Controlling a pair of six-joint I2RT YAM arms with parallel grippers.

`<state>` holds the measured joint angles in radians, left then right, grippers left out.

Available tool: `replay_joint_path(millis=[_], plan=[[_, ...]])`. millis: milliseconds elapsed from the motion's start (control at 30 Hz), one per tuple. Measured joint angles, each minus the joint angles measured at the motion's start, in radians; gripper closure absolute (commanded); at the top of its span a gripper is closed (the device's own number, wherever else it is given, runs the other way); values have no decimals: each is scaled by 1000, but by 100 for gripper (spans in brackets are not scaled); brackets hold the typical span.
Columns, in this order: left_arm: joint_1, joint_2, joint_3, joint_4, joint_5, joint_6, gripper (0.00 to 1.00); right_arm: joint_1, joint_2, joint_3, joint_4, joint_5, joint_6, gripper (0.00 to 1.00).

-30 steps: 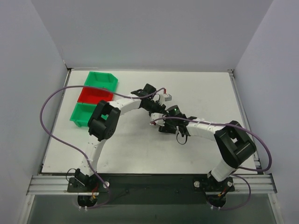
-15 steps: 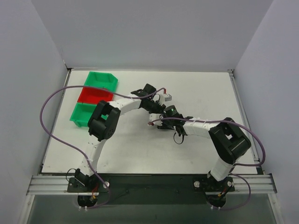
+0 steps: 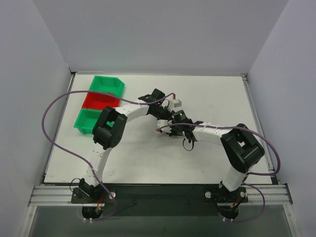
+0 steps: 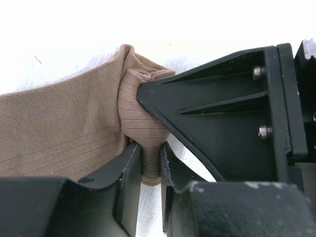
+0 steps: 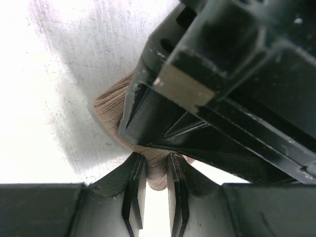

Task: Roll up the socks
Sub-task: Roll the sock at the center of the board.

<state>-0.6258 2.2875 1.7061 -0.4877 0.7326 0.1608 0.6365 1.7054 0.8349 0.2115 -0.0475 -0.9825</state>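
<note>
tan-brown ribbed knit fills the left wrist view: the sock point(image 4: 64, 128) lies flat on the white worktop point(image 3: 217, 98) and runs off the left edge of that view. its near end is bunched into a thick fold.

1. left gripper point(image 4: 150, 170): i read its fingers as drawn close together, pinching the bunched fold between them.
2. right gripper point(image 5: 155, 182): in its own wrist view the fingers stand nearly together, with a pleated tab of the same knit nipped between them.
3. the two grippers meet nose to nose on the fold. each wrist view shows the other's black finger body touching the cloth just above the pinch.
4. in the top view both grippers sit together near the middle of the worktop. the sock is hidden beneath them there, so i cannot trace its length or see its other end.
5. far green bin point(image 3: 107, 85), red bin point(image 3: 98, 101) and near green bin point(image 3: 87, 121) form a touching row at the far left of the worktop, well apart from the pinch point.
</note>
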Motion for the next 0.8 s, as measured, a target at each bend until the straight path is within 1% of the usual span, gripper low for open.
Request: replay_joint_path(millis=[67,133,167,200,300,633,800], plan=[[0,0,0,0,-1,0,70,0,1,6,-12,-6,3,100],[0,0,0,0,-2,0,64,0,3,12,-20,-9,6,100],[-1,0,0,0,-2,0,57,0,4,15,-23,-10,8,100],[-1,-1,0,1,-3,2,54,0,6,18,-27,-10,9,100],[1,-2,0,5,-14,6,47,0,6,23,-37,-12,11,100],[11,-26,-29,29,-26,9,38,6,3,25,-48,-36,12,100],[14,-50,-53,32,-58,49,36,8,4,30,-57,-48,12,100]])
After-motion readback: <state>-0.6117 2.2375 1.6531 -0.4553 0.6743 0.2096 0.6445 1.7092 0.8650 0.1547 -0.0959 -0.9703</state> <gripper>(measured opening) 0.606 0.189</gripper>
